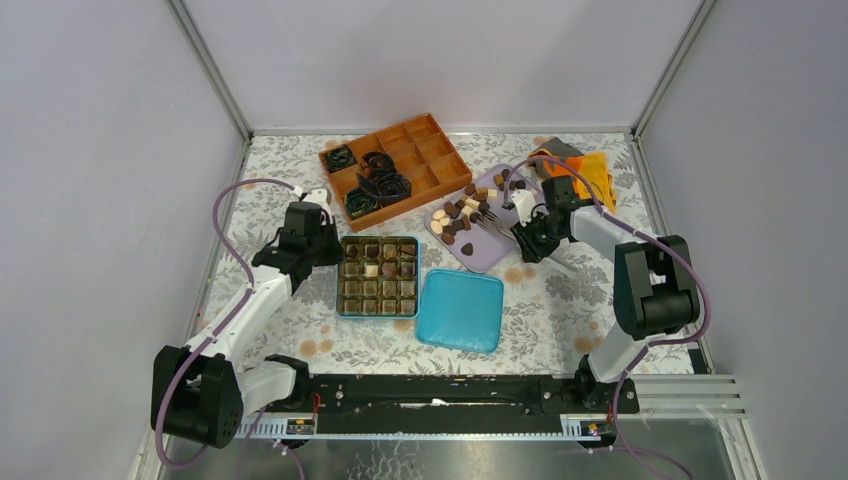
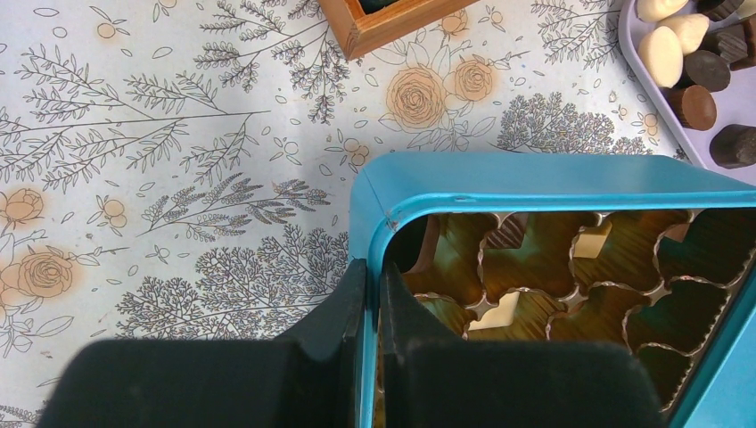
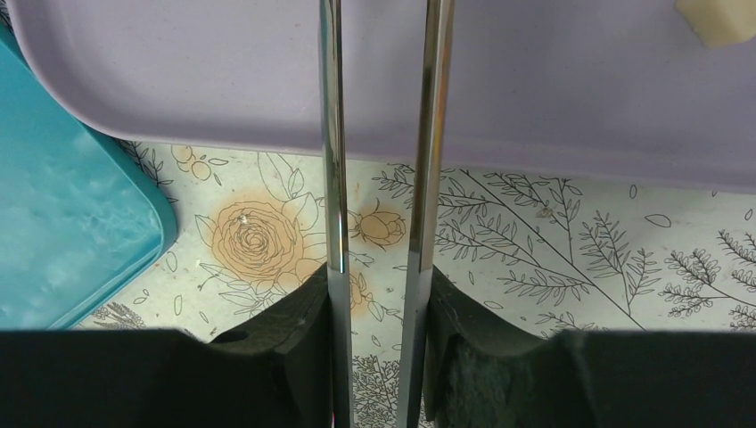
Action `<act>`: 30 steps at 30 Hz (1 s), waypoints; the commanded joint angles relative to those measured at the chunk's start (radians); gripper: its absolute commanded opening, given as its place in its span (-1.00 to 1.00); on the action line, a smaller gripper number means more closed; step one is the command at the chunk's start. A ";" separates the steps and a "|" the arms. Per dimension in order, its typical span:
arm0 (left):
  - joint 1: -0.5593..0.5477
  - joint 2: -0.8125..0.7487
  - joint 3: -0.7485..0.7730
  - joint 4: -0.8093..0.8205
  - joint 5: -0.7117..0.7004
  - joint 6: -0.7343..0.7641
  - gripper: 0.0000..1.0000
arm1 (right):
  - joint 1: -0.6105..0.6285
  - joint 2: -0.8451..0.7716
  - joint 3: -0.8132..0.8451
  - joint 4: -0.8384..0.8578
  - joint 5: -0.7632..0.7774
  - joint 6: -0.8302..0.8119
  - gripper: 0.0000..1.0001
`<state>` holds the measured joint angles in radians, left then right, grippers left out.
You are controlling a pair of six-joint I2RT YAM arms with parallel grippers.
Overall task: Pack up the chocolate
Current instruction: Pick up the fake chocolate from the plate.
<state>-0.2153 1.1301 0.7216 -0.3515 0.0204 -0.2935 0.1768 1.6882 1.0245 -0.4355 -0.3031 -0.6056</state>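
Upper right, chocolate (image 1: 455, 212) on purple tray (image 1: 487, 256) beside right gripper (image 3: 379, 281) clamping tongs (image 3: 332, 134), left gripper (image 2: 373, 272) clamped on wall of tin (image 2: 535, 174).

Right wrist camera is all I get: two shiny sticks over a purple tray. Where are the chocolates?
Observer: The chocolates are piled on the tray's left half, right at the tips of your tongs.
Operator: Where do they go?
Observer: Into the teal box left of the tray; some cells already hold pieces.
Operator: Will it slide?
Observer: The left gripper has its jaws pinched on the box's wall.
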 commanded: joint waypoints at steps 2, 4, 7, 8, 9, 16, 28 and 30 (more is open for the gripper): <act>-0.001 -0.022 0.017 0.087 0.021 -0.024 -1.00 | 0.004 -0.073 -0.002 -0.008 -0.049 -0.018 -0.93; -0.001 -0.023 0.018 0.084 0.019 -0.024 -1.00 | 0.003 -0.086 -0.001 -0.013 -0.055 -0.019 -0.98; -0.002 -0.024 0.017 0.083 0.019 -0.023 -1.00 | -0.001 -0.110 -0.005 -0.018 -0.069 -0.021 -1.00; -0.002 -0.024 0.016 0.082 0.017 -0.022 -1.00 | -0.003 -0.116 -0.006 -0.020 -0.075 -0.022 -1.00; -0.002 -0.023 0.017 0.083 0.018 -0.022 -1.00 | -0.004 -0.120 -0.006 -0.022 -0.079 -0.022 -1.00; -0.001 -0.023 0.018 0.080 0.012 -0.022 -1.00 | -0.008 -0.172 -0.006 -0.039 -0.137 -0.027 -1.00; -0.002 -0.022 0.023 0.093 0.010 -0.026 -1.00 | -0.009 -0.313 0.052 -0.162 -0.280 -0.140 -1.00; -0.002 -0.024 0.025 0.099 0.008 -0.026 -1.00 | -0.006 -0.327 0.075 -0.202 -0.303 -0.177 -1.00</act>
<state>-0.2153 1.1297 0.7216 -0.3511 0.0189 -0.2947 0.1738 1.4181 1.0210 -0.5556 -0.5152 -0.6895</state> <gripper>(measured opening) 0.096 0.393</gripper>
